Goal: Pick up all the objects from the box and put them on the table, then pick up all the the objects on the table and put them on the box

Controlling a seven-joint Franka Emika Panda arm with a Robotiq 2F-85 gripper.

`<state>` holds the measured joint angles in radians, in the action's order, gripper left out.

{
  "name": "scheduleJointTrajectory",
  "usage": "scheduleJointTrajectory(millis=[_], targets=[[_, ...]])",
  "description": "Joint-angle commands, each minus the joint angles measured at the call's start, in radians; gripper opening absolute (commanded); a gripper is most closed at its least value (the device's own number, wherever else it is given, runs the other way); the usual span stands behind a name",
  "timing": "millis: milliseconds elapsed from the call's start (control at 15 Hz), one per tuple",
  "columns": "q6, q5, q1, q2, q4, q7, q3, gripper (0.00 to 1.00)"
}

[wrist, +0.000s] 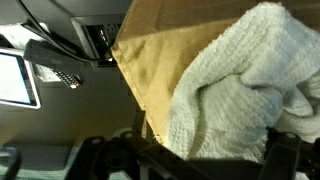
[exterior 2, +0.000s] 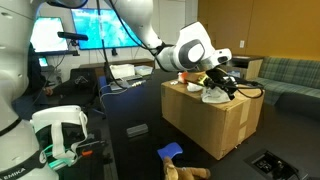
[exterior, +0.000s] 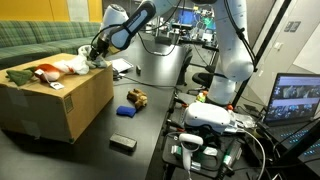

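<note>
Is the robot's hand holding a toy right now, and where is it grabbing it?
No, nothing is held. The gripper is open, poised just over the white towel on the box.

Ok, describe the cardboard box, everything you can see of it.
The box is a large brown cardboard carton with plain sides and a small dark mark near its top edge. It stands upright on the dark table. On its top lie a green toy, a red-and-white toy and a white towel. The open gripper hangs just above the white towel.
</note>
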<state>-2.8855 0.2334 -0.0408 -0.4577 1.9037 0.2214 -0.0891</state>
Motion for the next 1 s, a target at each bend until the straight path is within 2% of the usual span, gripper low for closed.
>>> scheduleJointTrajectory(millis=[0, 133, 467, 600, 733, 933], targets=[[-0.020, -0.064, 0.021, -0.048, -0.059, -0.093, 0.020, 0.81], [0.009, -0.094, 0.031, -0.041, -0.063, -0.135, 0.042, 0.58], [0.108, -0.142, 0.034, -0.004, -0.062, -0.179, 0.064, 0.20], [0.138, -0.148, 0.034, 0.027, -0.045, -0.175, 0.060, 0.08], [0.171, -0.150, 0.030, 0.057, -0.024, -0.160, 0.048, 0.05], [0.186, -0.131, 0.026, 0.125, 0.037, -0.131, 0.017, 0.08]])
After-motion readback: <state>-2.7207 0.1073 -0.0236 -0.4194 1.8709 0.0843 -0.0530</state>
